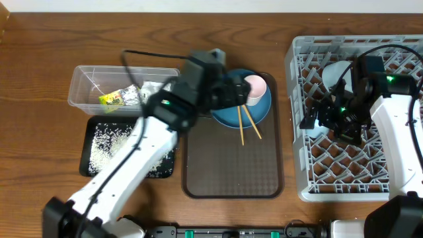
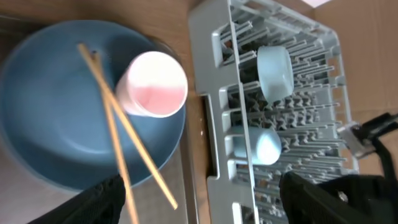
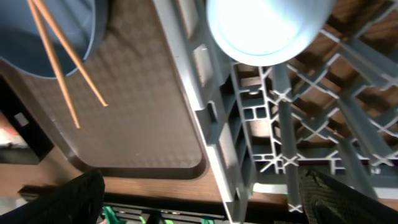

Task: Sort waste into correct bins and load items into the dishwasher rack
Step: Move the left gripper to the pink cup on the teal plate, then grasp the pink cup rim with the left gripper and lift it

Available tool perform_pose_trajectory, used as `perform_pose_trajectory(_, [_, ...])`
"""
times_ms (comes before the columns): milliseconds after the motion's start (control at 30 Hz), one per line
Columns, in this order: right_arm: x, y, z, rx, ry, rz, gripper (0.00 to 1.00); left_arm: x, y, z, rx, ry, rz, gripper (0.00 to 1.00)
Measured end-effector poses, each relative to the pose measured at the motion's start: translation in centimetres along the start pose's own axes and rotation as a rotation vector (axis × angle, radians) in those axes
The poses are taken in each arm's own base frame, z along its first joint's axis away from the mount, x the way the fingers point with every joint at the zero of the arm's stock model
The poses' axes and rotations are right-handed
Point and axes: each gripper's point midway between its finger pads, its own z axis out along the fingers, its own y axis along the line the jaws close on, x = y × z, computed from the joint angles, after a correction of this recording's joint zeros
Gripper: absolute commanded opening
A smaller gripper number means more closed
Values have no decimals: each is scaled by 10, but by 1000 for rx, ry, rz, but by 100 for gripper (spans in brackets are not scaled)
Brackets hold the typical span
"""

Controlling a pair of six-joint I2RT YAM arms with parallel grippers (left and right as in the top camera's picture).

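The dishwasher rack (image 1: 396,49), a big grey lattice crate, fills the right side of the overhead view. A white bowl (image 1: 337,71) sits in its upper left part. Just below that, a light blue cup (image 2: 258,146) lies on its side among the pegs.

The right gripper (image 3: 199,186) hangs over the rack's left edge. Its dark fingers (image 3: 68,199) are spread wide with nothing between them.

In the middle of the overhead view lies the brown serving tray (image 1: 231,172). The blue plate (image 1: 259,109) sits at its top end. A pale pink cup (image 1: 255,84) stands on the plate's upper right. Two wooden chopsticks (image 1: 240,129) slant off the plate's lower rim onto the tray.

The left gripper (image 2: 202,186) hovers above the plate. Its jaws are apart and hold nothing.

At upper left the clear tub (image 1: 82,82) holds crumpled white paper (image 1: 151,88) and a yellow-green wrapper (image 1: 114,99). The wrapper carries dark print, too small to read from here.

Below the tub the black tray (image 1: 89,165) has white rice grains (image 1: 102,145) scattered over it, and the left arm crosses its right side. Everything rests on the wooden table (image 1: 39,59).
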Motion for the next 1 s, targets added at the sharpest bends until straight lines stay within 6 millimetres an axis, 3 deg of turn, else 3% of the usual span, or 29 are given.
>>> perform_pose_trajectory(133, [1,3,0,-19,7,1,99,6,-4,33,-56,-45,21,82])
perform_pose_trajectory(300, [2,4,0,-24,11,5,99,8,29,75,-201,-90,-13,82])
perform_pose_trajectory(533, [3,5,0,-29,13,5,99,6,64,117,-283,-125,-45,62])
perform_pose_trajectory(733, [3,5,0,-32,13,5,99,11,78,135,-311,-123,-58,49])
perform_pose_trajectory(1000, [3,6,0,-33,13,5,99,12,86,140,-336,-126,-63,28])
